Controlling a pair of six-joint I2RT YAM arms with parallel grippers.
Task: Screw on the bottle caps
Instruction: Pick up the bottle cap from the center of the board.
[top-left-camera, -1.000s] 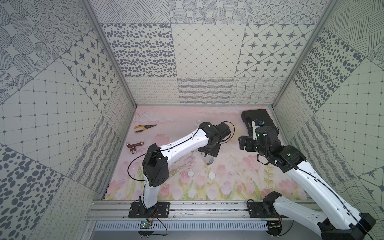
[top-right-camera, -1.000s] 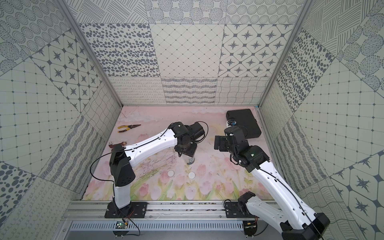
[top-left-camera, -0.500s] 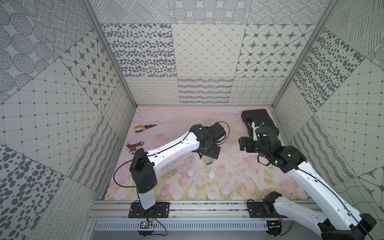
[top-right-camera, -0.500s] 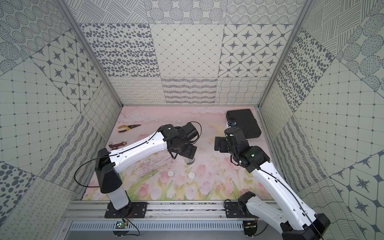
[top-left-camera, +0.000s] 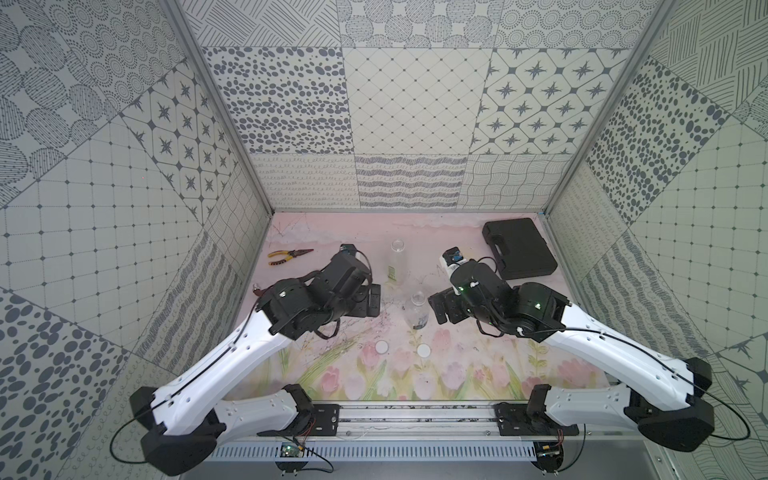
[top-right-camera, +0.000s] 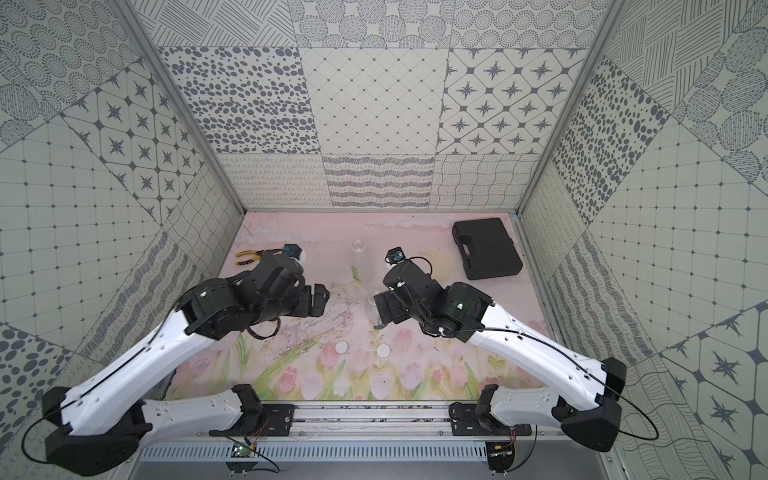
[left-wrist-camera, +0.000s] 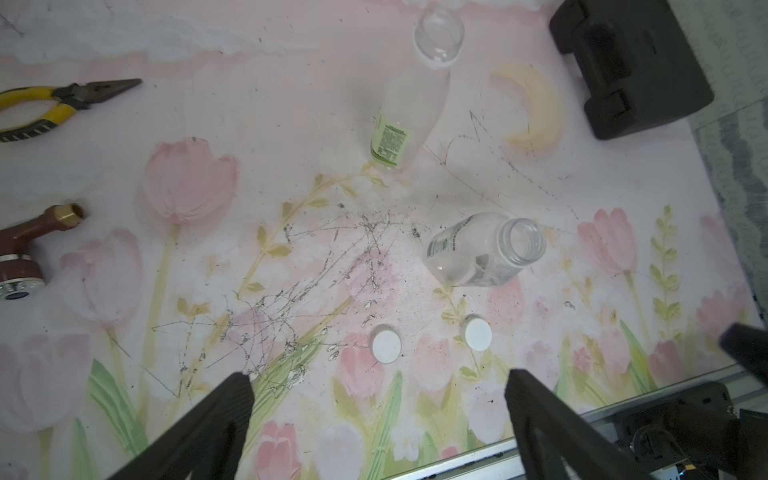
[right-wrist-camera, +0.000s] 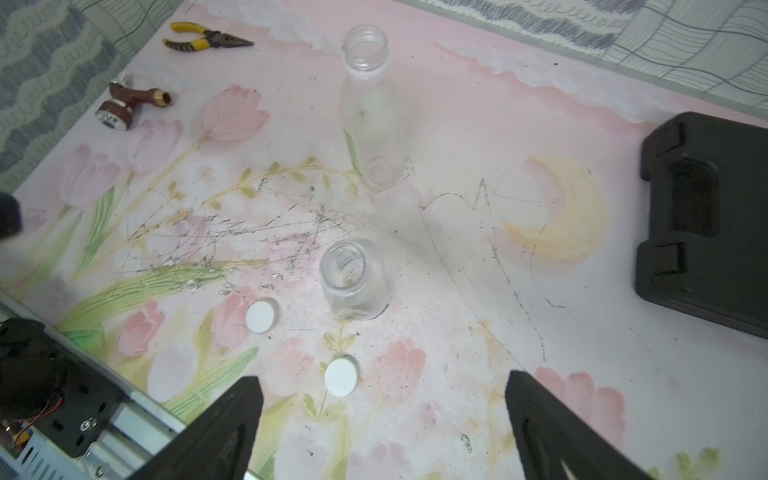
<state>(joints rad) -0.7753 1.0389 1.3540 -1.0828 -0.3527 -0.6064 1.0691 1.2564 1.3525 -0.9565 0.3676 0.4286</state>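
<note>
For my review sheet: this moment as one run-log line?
left gripper open, empty | right gripper open, empty | bottles upright, uncapped | caps loose on mat

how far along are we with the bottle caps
Done: nothing; the short bottle and tall bottle both stand open. In hand: nothing; the left gripper and right gripper are open and empty. Left: one cap and the other cap lie on the mat, unscrewed.
</note>
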